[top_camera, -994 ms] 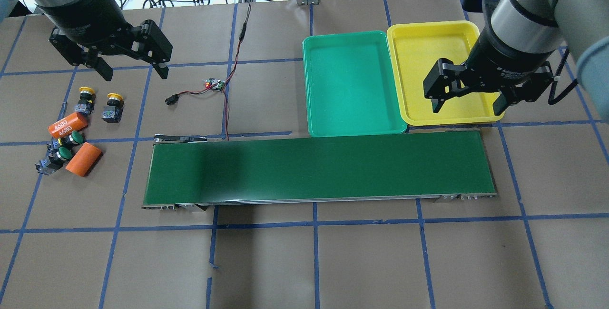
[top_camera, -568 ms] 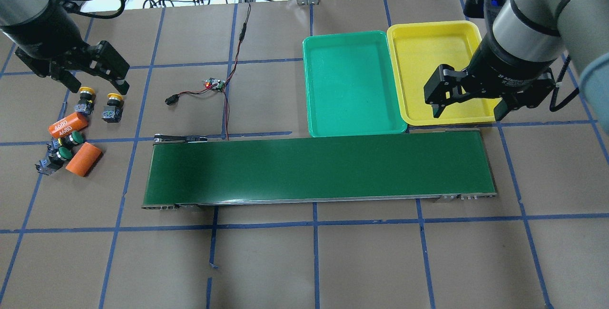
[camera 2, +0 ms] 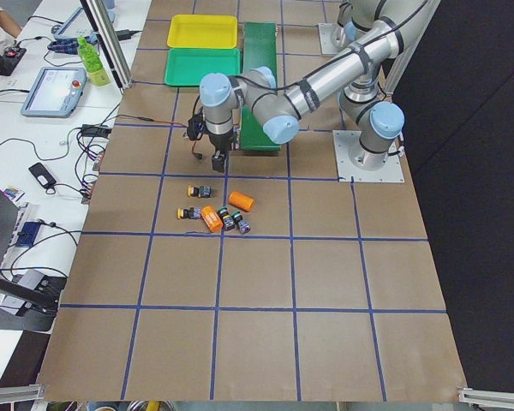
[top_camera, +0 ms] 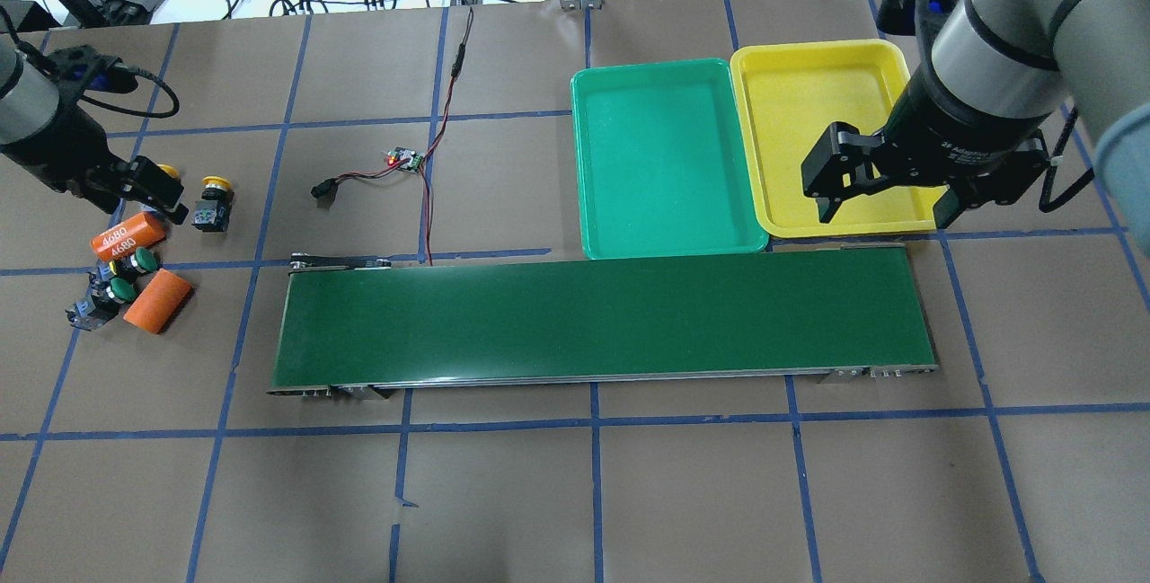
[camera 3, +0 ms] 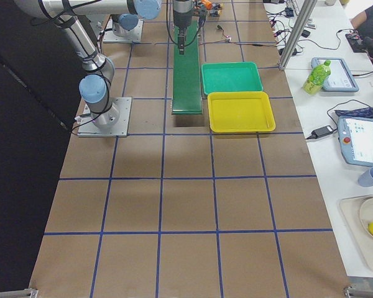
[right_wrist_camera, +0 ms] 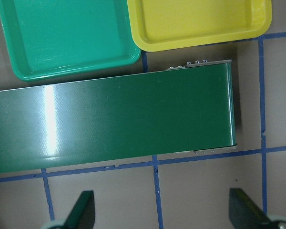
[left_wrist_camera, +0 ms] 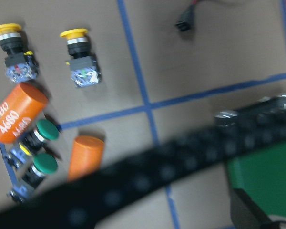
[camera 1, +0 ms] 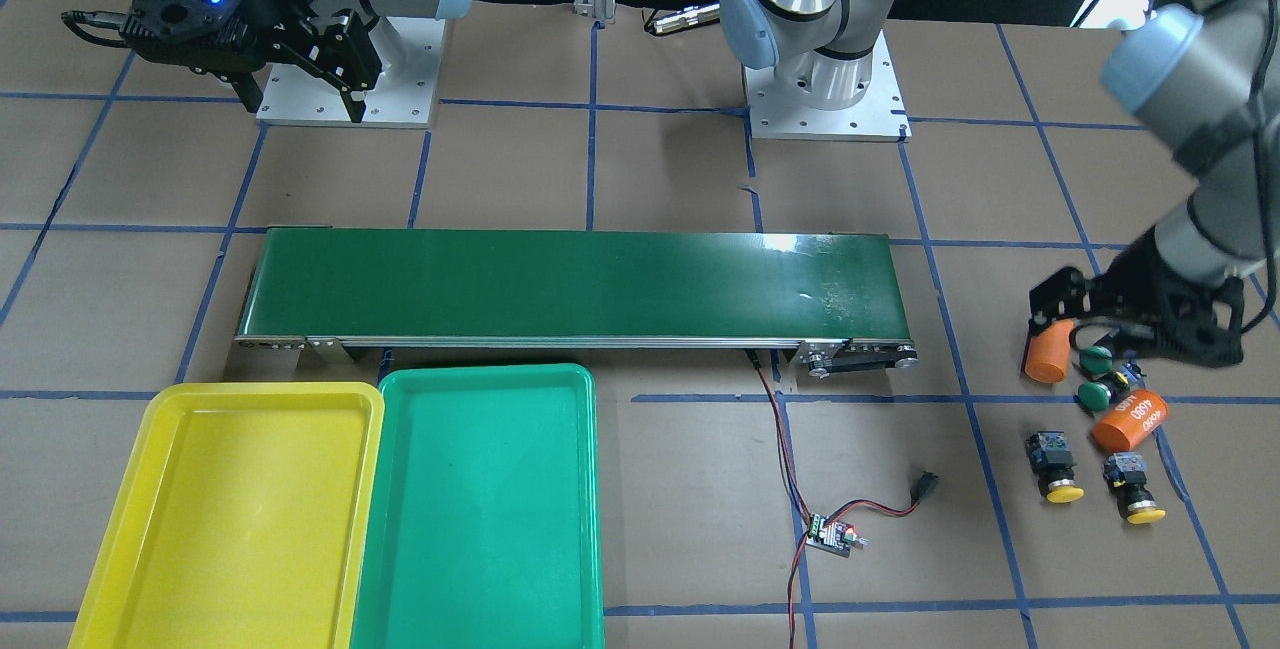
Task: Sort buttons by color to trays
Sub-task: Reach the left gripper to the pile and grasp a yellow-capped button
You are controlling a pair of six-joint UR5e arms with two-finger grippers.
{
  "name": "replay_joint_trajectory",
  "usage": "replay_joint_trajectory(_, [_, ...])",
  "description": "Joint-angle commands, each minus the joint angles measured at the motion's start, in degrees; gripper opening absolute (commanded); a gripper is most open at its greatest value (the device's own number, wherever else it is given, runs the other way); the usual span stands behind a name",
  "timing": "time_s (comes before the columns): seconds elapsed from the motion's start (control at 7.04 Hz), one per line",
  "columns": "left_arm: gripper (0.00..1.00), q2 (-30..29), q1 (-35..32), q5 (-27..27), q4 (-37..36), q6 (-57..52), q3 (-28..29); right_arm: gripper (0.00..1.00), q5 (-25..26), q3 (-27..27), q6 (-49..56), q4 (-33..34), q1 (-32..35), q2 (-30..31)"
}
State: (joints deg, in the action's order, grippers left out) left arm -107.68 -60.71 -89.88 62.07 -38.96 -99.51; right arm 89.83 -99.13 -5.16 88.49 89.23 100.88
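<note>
Evidently staged for a first pick, with left gripper (camera 1: 1088, 329) spread wide over the four buttons (camera 1: 1052, 464) beside the belt (camera 1: 570, 284) and right gripper (top_camera: 883, 206), also wide, parked high above the belt.

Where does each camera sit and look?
Front: across the table, facing both bases; left gripper near buttons.
Overhead: behind the robot, looking down; both arms.
Left side: table end; left arm nearest.
Right side: opposite end; right arm nearest.
Left wrist: down on buttons; one fingertip.
Right wrist: down on conveyor belt; right gripper.
Front and overhead share both trays.
</note>
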Motion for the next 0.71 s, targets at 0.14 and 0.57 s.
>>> replay_joint_trajectory(0.14, [1.00, -15.9, -0.1, 0.2, -4.0, 16.8, 11.8, 1.00, 0.0, 0.0, -0.3, -0.1, 0.1, -0.1])
replay_joint_trajectory(0.57, [1.00, -18.3, -2.5, 0.2, -3.8, 18.5, 11.6, 1.00, -0.1, -1.4, -0.7, 0.2, -0.3, 0.1])
